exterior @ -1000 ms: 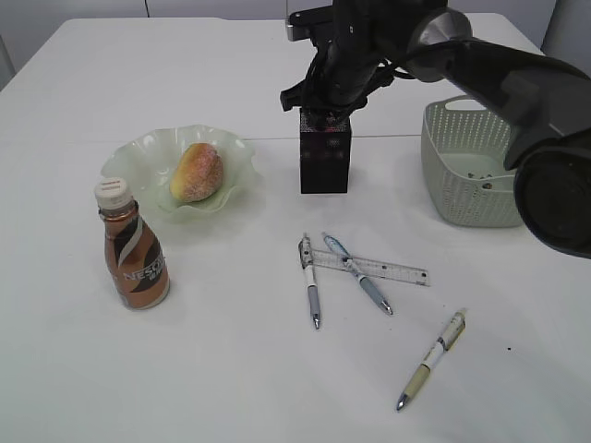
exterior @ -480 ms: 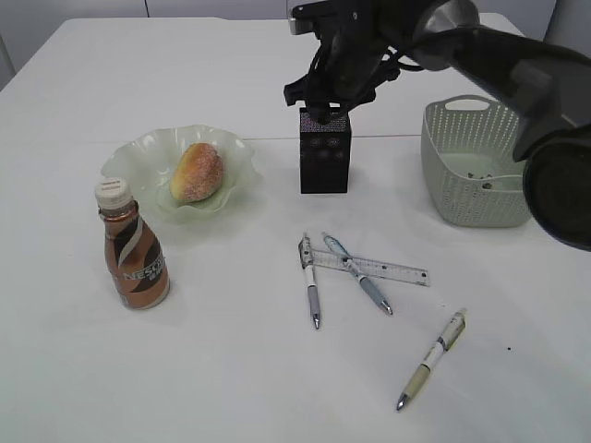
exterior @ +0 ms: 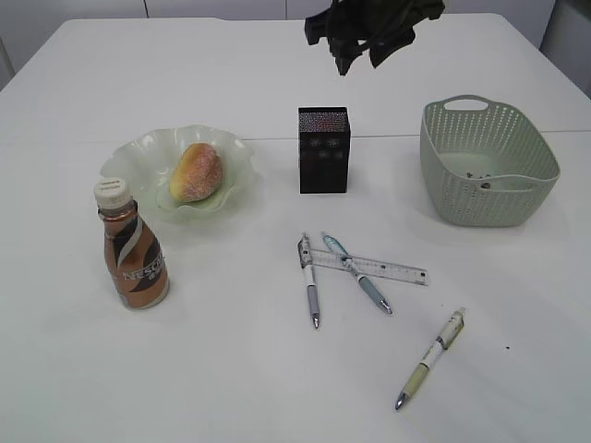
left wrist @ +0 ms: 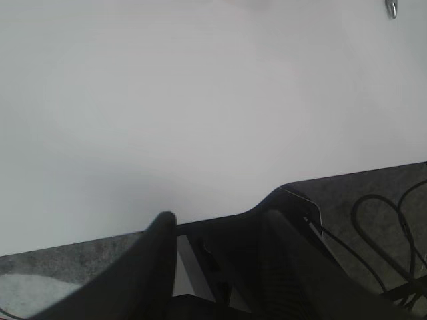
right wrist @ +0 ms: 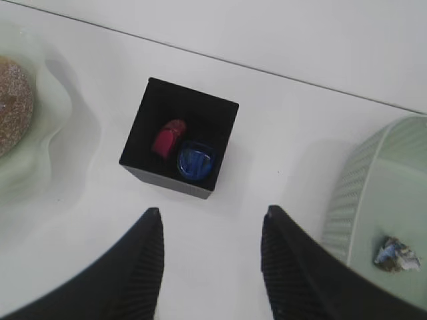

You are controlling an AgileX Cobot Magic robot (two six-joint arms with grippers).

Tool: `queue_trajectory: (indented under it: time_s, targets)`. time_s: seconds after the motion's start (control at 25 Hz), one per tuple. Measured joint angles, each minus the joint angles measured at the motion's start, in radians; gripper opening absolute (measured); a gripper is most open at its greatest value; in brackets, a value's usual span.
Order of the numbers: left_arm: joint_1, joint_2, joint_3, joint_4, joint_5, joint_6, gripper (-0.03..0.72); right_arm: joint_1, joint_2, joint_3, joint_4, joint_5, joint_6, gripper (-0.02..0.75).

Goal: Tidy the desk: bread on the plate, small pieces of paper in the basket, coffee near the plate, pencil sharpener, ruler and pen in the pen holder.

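From the exterior view we see the right gripper (exterior: pixel 362 55) hanging high above the black pen holder (exterior: pixel 323 149), its fingers apart and carrying nothing. The bread (exterior: pixel 196 172) lies on the pale green plate (exterior: pixel 140 152), and the coffee bottle (exterior: pixel 131 247) stands upright just in front of that plate. The basket (exterior: pixel 488 164) sits well to the right of the pen holder with small scraps inside. On the table (exterior: pixel 185 369) in front of the holder lies the clear ruler (exterior: pixel 392 269); a blue pen (exterior: pixel 358 274) crosses over it, a grey pen (exterior: pixel 310 288) lies with its top end at the ruler's left end, and a cream pen (exterior: pixel 432 358) lies apart, nearer the front right.

In the left wrist view we see the left gripper (left wrist: pixel 217 227) over the table's edge, its two dark fingers (left wrist: pixel 150 267) parted with nothing between them.

In the right wrist view we look straight down past the right gripper's spread fingers (right wrist: pixel 143 263) into the pen holder (right wrist: pixel 143 110), where a red sharpener (right wrist: pixel 167 139) and a blue sharpener (right wrist: pixel 195 161) rest side by side, touching. A paper scrap (right wrist: pixel 396 253) lies in the basket (right wrist: pixel 360 193) at right, and the bread (right wrist: pixel 13 100) shows at the left edge.
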State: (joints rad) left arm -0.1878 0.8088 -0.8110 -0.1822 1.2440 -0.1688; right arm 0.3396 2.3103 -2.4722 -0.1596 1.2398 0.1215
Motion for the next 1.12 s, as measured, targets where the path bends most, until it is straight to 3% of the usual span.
queue_trajectory:
  time_s: [0.4, 0.52, 0.76, 1.12]
  targets:
    - [0.000, 0.000, 0.000, 0.000, 0.000, 0.000, 0.308, 0.000, -0.292, 0.263, 0.002, 0.019, 0.000, 0.383]
    - [0.000, 0.000, 0.000, 0.000, 0.000, 0.000, 0.308, 0.000, -0.312, 0.267, 0.013, 0.019, 0.000, 0.383]
    - [0.000, 0.000, 0.000, 0.000, 0.000, 0.000, 0.308, 0.000, -0.312, 0.307, 0.152, 0.019, -0.095, 0.383]
    - [0.000, 0.000, 0.000, 0.012, 0.000, 0.000, 0.308, 0.000, -0.360, 0.503, 0.167, 0.019, -0.122, 0.383]
